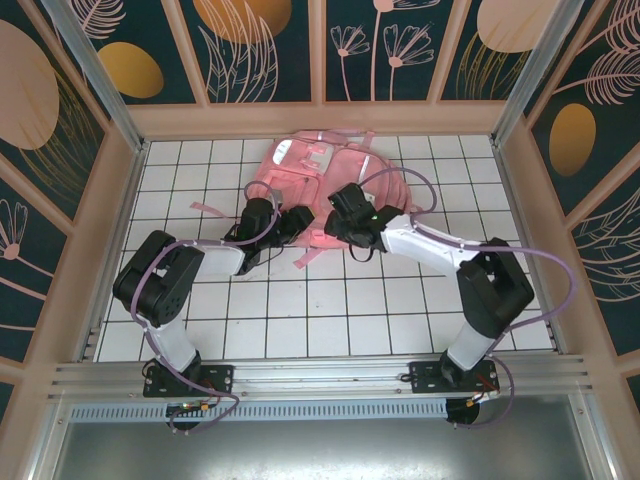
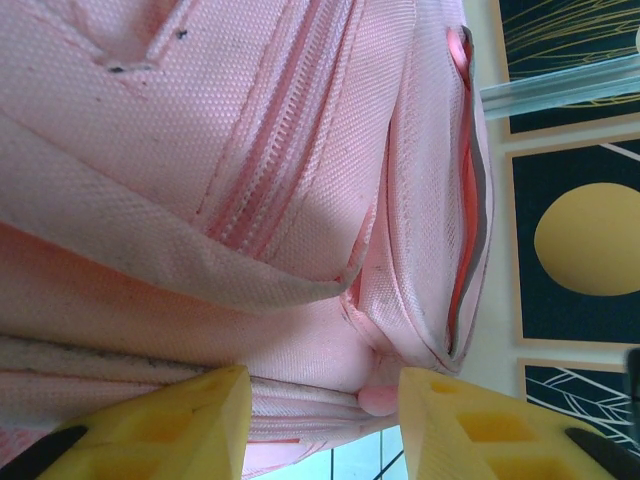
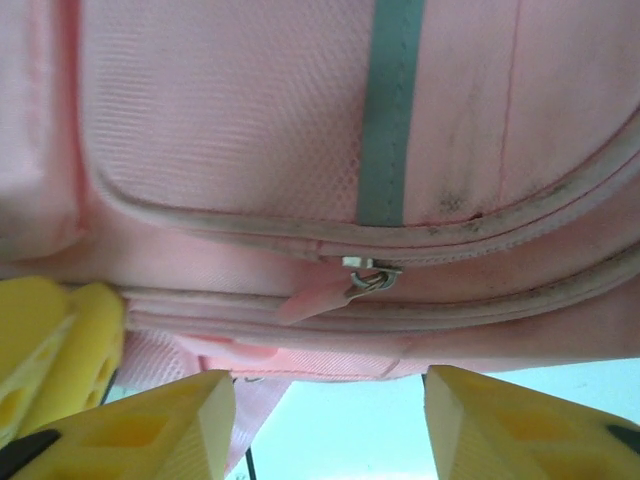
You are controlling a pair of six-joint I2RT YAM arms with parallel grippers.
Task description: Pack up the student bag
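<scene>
At bag (image 3: 220,120), cropped; L fingers (image 2: 160,425) apart, hold unclear; R fingers (image 3: 520,420) apart, empty

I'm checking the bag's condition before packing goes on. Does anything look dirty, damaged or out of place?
Yes, minor. The student bag has dark smudges on its pink fabric just right of the grey stripe, above the zipper pull. Seen from above, a loose strap trails over the table to the bag's left. No tears visible.
</scene>
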